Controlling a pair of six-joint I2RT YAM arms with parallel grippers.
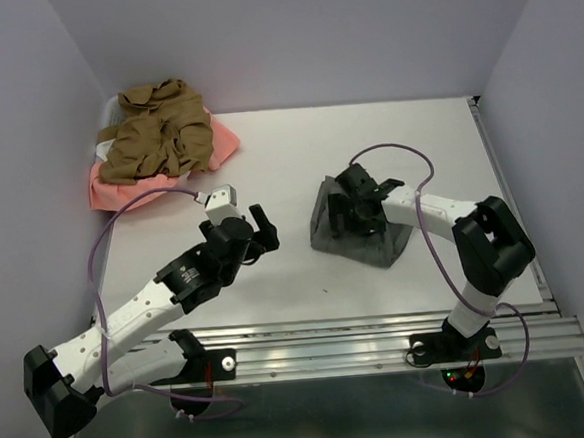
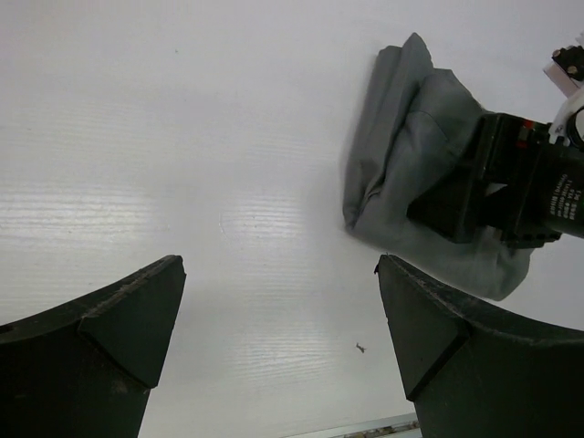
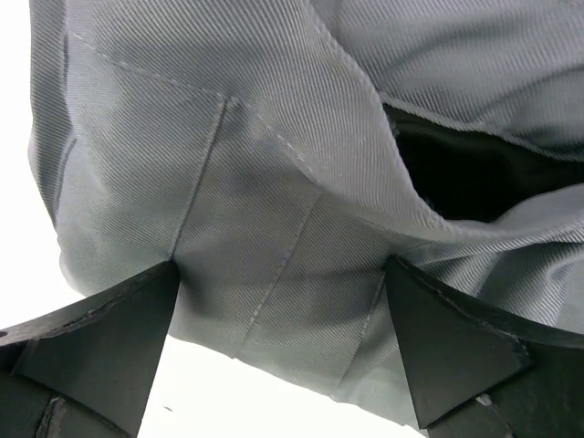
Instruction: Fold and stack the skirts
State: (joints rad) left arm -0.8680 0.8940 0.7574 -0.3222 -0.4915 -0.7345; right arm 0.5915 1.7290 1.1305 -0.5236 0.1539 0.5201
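The grey skirt (image 1: 372,247) lies bunched on the white table (image 1: 288,159), right of centre. My right gripper (image 1: 355,207) is on top of it, jaws open, with grey cloth (image 3: 274,137) spanning the gap between the fingers (image 3: 100,347). My left gripper (image 1: 264,231) is open and empty, hovering over bare table left of the grey skirt (image 2: 401,155). The tan-brown skirt (image 1: 156,133) lies crumpled on the salmon-pink skirt (image 1: 224,144) at the far left corner.
A bit of white basket (image 1: 104,129) shows under the tan and pink pile by the left wall. The right arm's black wrist (image 2: 520,182) sits on the grey skirt. A metal rail (image 1: 381,338) runs along the near table edge. Walls close off three sides.
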